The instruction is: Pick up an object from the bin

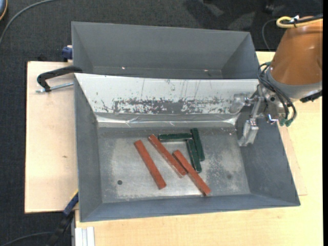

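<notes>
Hovering by the right wall of the bin (154, 50), your gripper (246, 135) is pre-grasp, clench state untellable; next you need to shift left onto the dark-green bars (195, 150).

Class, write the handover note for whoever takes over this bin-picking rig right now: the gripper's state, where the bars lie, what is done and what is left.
Gripper: at the right side of the bin, close to its right wall, carrying nothing that I can see. Whether it is open or shut cannot be told.
Things: mid-floor, three bars lie slantwise: left red bar, middle red bar, right red bar. Behind them, the crosswise green bar and the lengthwise green bar form an L; the lengthwise one is nearest the gripper.
Done: nothing picked yet.
Left: move over a bar, grasp it, lift it out.
</notes>
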Robot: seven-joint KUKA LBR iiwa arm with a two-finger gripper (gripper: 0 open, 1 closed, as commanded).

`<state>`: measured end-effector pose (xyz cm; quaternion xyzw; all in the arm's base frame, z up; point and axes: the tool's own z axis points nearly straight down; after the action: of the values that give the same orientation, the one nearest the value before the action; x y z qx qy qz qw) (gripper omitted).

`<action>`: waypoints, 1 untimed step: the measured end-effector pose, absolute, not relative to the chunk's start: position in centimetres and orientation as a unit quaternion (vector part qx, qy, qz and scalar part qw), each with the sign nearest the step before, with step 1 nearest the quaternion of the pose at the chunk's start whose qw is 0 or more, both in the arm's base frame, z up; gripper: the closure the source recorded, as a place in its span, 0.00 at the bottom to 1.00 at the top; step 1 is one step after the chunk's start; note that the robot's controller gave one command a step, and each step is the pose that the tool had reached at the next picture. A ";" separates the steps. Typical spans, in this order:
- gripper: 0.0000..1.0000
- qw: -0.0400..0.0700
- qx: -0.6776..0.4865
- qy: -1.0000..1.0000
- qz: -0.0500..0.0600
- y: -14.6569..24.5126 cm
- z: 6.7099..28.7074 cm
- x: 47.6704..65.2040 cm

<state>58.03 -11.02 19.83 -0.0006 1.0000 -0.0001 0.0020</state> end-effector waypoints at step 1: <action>0.00 -0.001 -0.169 0.986 0.002 -2.6 8.1 56.0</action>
<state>56.04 -2.60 8.08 -0.1689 0.9856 0.0017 -0.0006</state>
